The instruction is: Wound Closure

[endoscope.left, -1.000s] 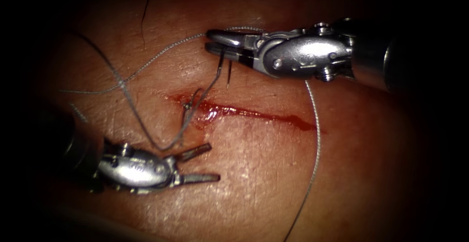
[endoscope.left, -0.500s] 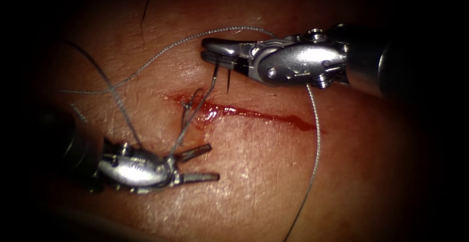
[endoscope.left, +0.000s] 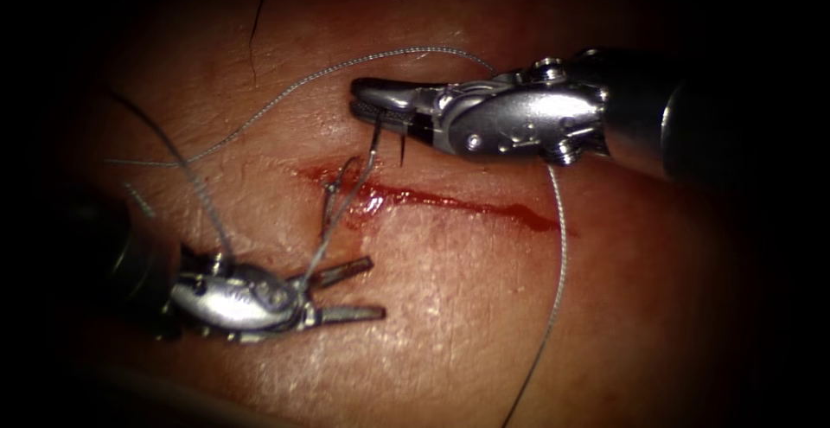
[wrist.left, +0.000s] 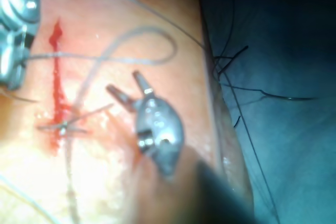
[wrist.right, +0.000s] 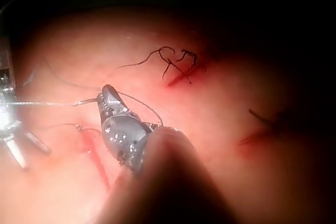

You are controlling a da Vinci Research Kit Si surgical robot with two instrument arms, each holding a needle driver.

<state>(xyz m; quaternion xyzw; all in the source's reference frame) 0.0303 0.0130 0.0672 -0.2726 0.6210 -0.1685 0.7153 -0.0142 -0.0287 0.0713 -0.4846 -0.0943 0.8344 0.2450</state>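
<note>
Since the earlier frames the right tool (endoscope.left: 373, 104) has shifted left, jaws clamped on the needle (endoscope.left: 333, 207), whose thread now runs in a slack loop toward the left tool. The left tool (endoscope.left: 367, 288) stands open, empty, below the cut. The needle's tip shows below the right tool's jaws.

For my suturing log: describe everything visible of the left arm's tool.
The left arm's tool is a small shiny metal needle driver on a dark shaft, lying below the cut toward its left end. Its two thin fingers are spread open, pointing right, gripping nothing. Grey thread from the needle passes it near the hinge.
</note>
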